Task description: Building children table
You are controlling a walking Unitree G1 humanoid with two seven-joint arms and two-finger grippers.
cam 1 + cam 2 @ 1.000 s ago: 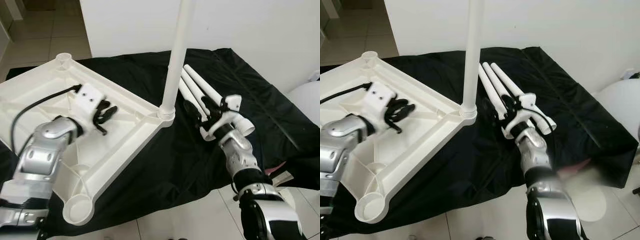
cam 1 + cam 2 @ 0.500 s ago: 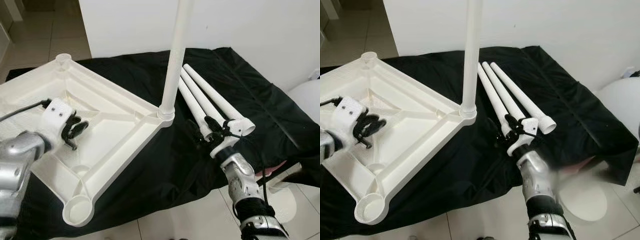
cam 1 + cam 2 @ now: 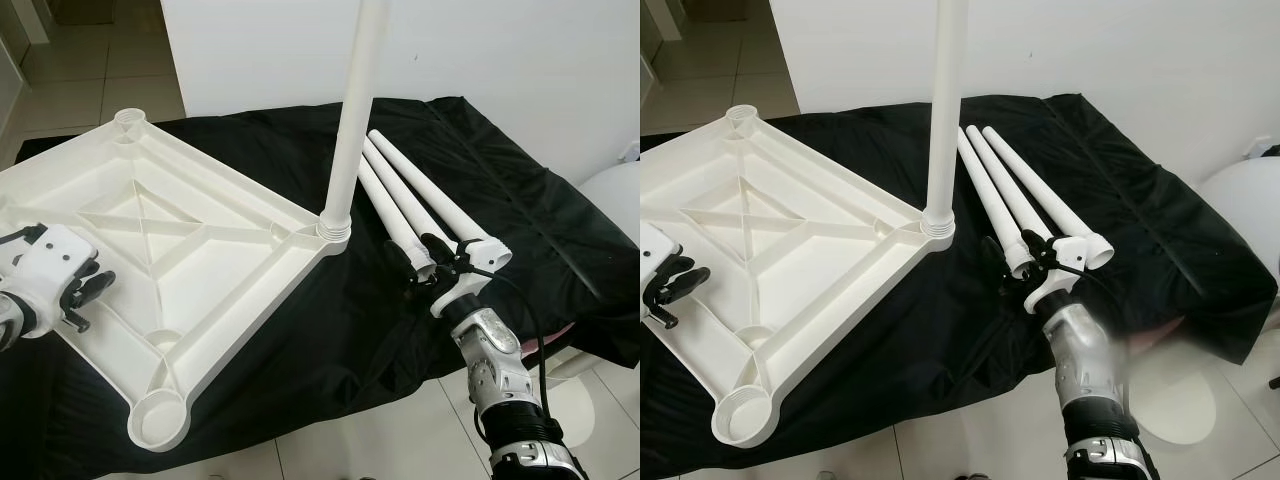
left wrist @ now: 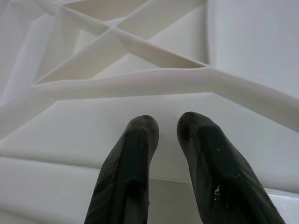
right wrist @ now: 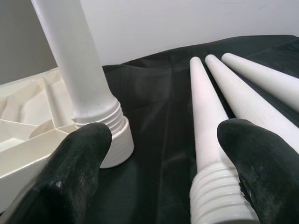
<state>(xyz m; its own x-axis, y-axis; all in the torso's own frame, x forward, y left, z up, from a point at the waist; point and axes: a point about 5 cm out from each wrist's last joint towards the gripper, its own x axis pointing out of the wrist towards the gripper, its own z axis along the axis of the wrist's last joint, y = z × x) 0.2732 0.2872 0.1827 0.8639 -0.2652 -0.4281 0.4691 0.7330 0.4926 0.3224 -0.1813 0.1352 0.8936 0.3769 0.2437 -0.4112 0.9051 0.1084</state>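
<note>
The white children's tabletop [image 3: 190,225] lies upside down on a black cloth. One white leg [image 3: 352,120] stands upright, screwed into its far right corner. Three loose white legs [image 3: 415,200] lie side by side on the cloth to the right. My right gripper [image 3: 417,255] is open just at their threaded near ends; in the right wrist view its fingers [image 5: 81,154] straddle the nearest leg's thread [image 5: 219,196] without touching it. My left gripper [image 3: 97,286] hovers at the tabletop's left edge, partly open and empty, its fingertips [image 4: 140,130] over the ribbed underside.
The black cloth [image 3: 330,320] covers a low surface whose front edge drops to tiled floor [image 3: 340,450]. Open leg sockets sit at the near corner [image 3: 158,425] and far corner [image 3: 130,118]. A white wall stands behind; a round white object [image 3: 615,195] is at the right.
Both arms have drawn back toward me. The left gripper slid from the tabletop's middle to its left edge. The right gripper retreated from over the loose legs to their threaded ends.
</note>
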